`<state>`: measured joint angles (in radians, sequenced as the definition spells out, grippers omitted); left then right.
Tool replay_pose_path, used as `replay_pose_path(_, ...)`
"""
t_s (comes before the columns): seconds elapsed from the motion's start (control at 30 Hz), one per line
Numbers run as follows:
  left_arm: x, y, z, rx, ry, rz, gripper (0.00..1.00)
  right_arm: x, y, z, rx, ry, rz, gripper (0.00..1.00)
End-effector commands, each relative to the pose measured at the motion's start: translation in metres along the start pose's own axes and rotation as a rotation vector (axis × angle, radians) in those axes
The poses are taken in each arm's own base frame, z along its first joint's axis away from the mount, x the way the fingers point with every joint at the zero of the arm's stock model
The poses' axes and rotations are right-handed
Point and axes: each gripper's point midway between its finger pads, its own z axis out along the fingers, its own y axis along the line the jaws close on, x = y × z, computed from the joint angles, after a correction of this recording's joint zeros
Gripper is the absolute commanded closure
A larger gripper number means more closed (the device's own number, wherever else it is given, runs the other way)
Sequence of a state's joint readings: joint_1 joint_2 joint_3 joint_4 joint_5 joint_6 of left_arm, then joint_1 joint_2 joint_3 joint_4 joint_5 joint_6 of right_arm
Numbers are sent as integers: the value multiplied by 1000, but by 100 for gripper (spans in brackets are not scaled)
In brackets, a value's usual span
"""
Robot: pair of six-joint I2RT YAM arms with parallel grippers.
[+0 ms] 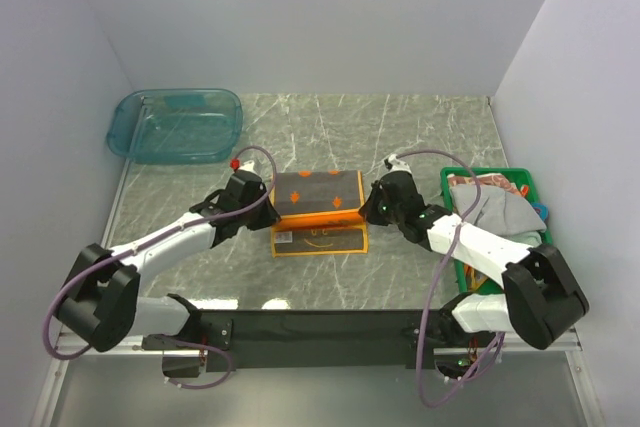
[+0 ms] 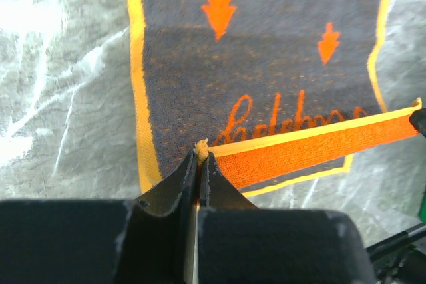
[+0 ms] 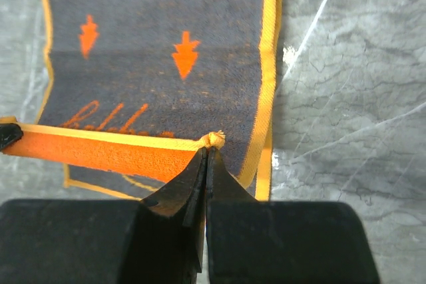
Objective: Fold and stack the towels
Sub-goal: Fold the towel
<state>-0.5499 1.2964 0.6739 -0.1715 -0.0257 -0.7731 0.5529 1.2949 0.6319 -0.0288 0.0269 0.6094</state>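
Teal clear plastic tub (image 1: 175, 132) stands far left. The left gripper (image 2: 200, 157) is clamped on one corner of the dark, orange-bordered terry towel (image 1: 318, 195) on the marble table (image 1: 420, 137). The right gripper (image 3: 210, 145) pinches the other, holding the hem taut for folding. Soft crumpled towels (image 1: 495, 209), apparently several, wait in the green plastic crate (image 1: 480, 171).

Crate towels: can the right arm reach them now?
Likely not yet: the right gripper is shut on a corner of the orange-edged towel. The green crate sits open-topped close by, so its towels look reachable after release.
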Motion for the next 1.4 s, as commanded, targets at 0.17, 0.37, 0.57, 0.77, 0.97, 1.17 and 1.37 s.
replay_pose_path(0.17, -5, 26, -15, -125, -21, 25, 96, -25, -22, -19, 117, -91, -14, 100)
replay_pose_path(0.37, 20, 38, -5, -133, 23, 13, 96, 1, -29, -10, 112, -26, 7, 100)
replay_pose_path(0.57, 40, 51, 9, -167, 67, 15, 94, 30, -44, 8, 157, 66, 6, 100)
replay_pose_path(0.77, 47, 50, 10, -161, 89, 13, 84, 37, -48, 10, 172, 90, 0, 100)
replay_pose_path(0.97, 47, 42, -7, -137, 74, 9, 52, 34, -39, -4, 138, 82, -55, 71)
replay_pose_path(1.17, 34, 27, -34, -76, 11, -17, 30, 18, -9, -35, 54, 34, -146, 54)
replay_pose_path(1.37, 9, -1, -36, -26, -20, 12, 35, -17, 14, -40, 28, -26, -182, 56)
